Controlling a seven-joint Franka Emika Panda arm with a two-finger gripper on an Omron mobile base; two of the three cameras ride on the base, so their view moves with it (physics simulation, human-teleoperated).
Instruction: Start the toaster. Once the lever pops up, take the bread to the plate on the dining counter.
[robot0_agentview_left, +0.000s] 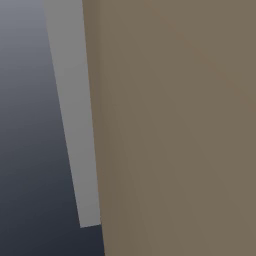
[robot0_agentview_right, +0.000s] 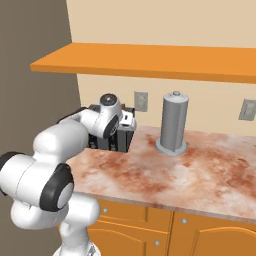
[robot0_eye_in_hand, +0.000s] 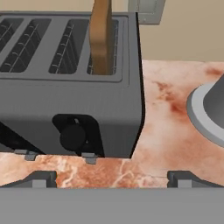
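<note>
Hand view, left to right, all placed against the toaster (robot0_eye_in_hand: 70, 87):

- Toaster: grey metal body, four slots on top in a row, standing on the pinkish marbled counter (robot0_eye_in_hand: 162, 131); front face toward the camera.
- Slots one to three from the left: wire guides visible inside, no slice seen.
- Round black lever knob (robot0_eye_in_hand: 72, 137): on the toaster's front face, low, in a dark recess below the third slot.
- Bread (robot0_eye_in_hand: 101, 37): tan-brown slice, upright in the rightmost slot, standing well above the toaster's top.
- Wall socket plate (robot0_eye_in_hand: 146, 11): behind the toaster's right rear corner, on the cream wall.
- Grey cylinder base (robot0_eye_in_hand: 205, 111): on the counter to the right of the toaster, apart from it.
- Gripper (robot0_eye_in_hand: 111, 179): in front of the toaster, low over the counter; fingers spread fully wide, one fingertip (robot0_eye_in_hand: 39, 179) before the toaster's left half, the other off past its right edge; nothing between them, no contact with knob or bread.

Right base view, left to right:

- White arm (robot0_agentview_right: 60, 165): reaching from lower left toward the toaster (robot0_agentview_right: 117, 135), covering most of it.
- Grey upright cylinder (robot0_agentview_right: 174, 122): right of the toaster, on the counter (robot0_agentview_right: 200, 175).
- Orange shelf (robot0_agentview_right: 150, 60): above the toaster.
- Orange cabinet fronts (robot0_agentview_right: 150, 230): below the counter.
</note>
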